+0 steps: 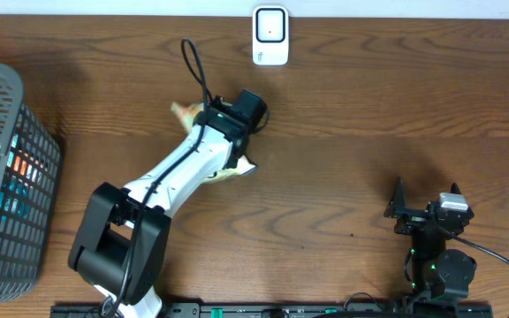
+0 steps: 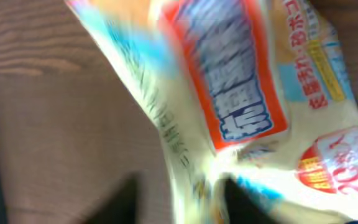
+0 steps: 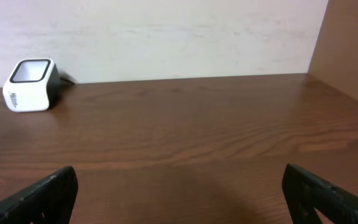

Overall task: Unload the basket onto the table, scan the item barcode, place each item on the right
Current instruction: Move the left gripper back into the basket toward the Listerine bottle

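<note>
Cream plastic snack packet with orange label point(image 2: 241, 93) bunched between fingers of left gripper point(image 2: 191, 200), can't tell if clamped; right gripper point(image 3: 185, 199) spread wide

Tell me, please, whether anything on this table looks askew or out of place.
The snack packet is skewed and crumpled between the left gripper's fingers, mostly hidden beneath the left arm. The left wrist view shows its printing tilted. The scanner and the basket look normal.
</note>
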Motion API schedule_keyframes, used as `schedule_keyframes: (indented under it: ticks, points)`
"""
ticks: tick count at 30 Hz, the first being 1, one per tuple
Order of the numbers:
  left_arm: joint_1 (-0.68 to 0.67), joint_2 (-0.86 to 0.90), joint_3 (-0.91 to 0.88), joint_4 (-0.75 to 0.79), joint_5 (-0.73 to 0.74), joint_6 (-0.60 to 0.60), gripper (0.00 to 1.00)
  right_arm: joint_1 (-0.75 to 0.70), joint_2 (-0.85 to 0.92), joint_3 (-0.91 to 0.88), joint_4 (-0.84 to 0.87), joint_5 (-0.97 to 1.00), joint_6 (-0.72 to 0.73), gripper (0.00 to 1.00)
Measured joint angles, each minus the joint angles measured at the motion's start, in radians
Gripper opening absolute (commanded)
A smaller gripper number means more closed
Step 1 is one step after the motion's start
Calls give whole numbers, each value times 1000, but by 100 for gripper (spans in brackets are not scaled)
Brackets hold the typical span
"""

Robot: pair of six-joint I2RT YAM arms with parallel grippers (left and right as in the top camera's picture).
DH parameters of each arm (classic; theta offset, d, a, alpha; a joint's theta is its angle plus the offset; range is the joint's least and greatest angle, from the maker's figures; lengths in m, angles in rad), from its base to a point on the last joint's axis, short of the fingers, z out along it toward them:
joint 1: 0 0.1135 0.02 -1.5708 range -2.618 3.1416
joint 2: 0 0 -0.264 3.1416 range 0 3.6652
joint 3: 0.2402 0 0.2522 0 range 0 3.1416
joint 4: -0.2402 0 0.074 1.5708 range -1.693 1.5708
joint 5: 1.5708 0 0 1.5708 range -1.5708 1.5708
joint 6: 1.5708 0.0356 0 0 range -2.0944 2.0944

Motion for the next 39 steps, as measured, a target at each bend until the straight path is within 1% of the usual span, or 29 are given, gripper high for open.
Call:
schedule_keyframes:
  ticks: [5, 8, 13, 17, 19, 21, 26, 29, 32, 35, 39]
  points:
    - [40, -62, 2, -74, 0, -3, 98, 0, 0, 0, 0, 0, 0, 99]
    - [93, -177, 39, -102, 0, -3, 98, 0, 0, 0, 0, 0, 0, 99]
    - [225, -404, 160, -74, -8, -3, 98, 0, 0, 0, 0, 0, 0, 99]
    - [399, -569, 200, -45, -17, -8, 98, 0, 0, 0, 0, 0, 0, 99]
    - [524, -625, 201, -47, -22, -30, 98, 0, 0, 0, 0, 0, 0, 99]
    - [665, -650, 201, -57, -23, -84, 98, 0, 0, 0, 0, 0, 0, 99]
    - [1004, -602, 202, -107, 19, -250, 98, 0, 0, 0, 0, 0, 0, 99]
    - [1194, -526, 201, -124, 106, -341, 98, 0, 0, 0, 0, 0, 0, 99]
    - [1336, -437, 201, -154, 210, -420, 98, 0, 0, 0, 1, 0, 0, 99]
    - [1422, -336, 201, -179, 292, -469, 98, 0, 0, 0, 1, 0, 0, 99]
    - [1449, -203, 200, -184, 350, -498, 98, 0, 0, 0, 0, 0, 0, 99]
